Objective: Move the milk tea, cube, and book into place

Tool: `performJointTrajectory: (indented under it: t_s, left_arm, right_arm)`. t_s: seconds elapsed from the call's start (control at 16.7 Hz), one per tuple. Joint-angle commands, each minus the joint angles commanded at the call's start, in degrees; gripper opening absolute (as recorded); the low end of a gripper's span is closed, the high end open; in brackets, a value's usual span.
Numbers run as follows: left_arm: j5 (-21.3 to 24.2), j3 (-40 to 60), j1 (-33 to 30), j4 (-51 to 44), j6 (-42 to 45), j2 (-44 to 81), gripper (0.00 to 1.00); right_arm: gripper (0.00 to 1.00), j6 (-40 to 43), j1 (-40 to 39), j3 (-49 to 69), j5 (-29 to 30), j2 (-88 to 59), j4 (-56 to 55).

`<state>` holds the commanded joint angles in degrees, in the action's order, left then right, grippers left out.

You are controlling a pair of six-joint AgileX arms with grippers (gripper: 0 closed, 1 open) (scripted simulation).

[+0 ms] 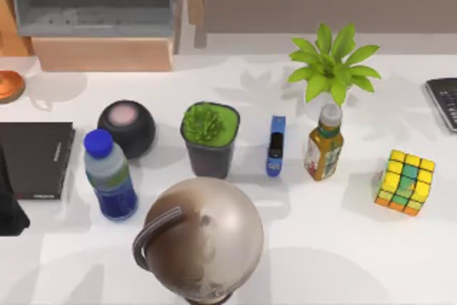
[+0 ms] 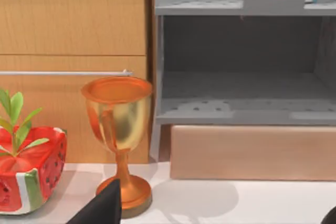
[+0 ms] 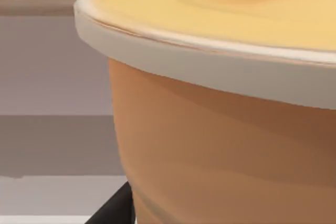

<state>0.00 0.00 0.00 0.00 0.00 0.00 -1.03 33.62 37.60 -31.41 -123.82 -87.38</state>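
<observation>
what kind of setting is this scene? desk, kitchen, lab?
Most likely a rendered study or office desk: a white table with a globe, a thin black book and potted plants, backed by a grey shelf unit and wooden cabinets.

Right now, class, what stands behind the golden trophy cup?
Behind the trophy cup stands a wooden cabinet beside a grey shelf unit. The cup covers part of the cabinet front.

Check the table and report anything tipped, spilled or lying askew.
Nothing is spilled or tipped. The milk tea and the amber bottle stand upright, both capped. The cube sits flat near the table's right side, turned slightly askew. The small blue item lies flat between pot and bottle.
</observation>
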Motion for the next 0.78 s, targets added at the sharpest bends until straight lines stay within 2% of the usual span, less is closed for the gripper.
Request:
performJointTrajectory:
  t_s: [0.66,0.78]
  left_arm:
    - [0.0,0.0,0.0,0.0,0.0,0.0,1.0]
    - [0.0,0.0,0.0,0.0,0.0,0.0,1.0]
  right_arm:
    - [0.98,0.0,0.0,0.0,0.0,0.0,0.0]
    - [1.0,0.0,0.0,0.0,0.0,0.0,0.0]
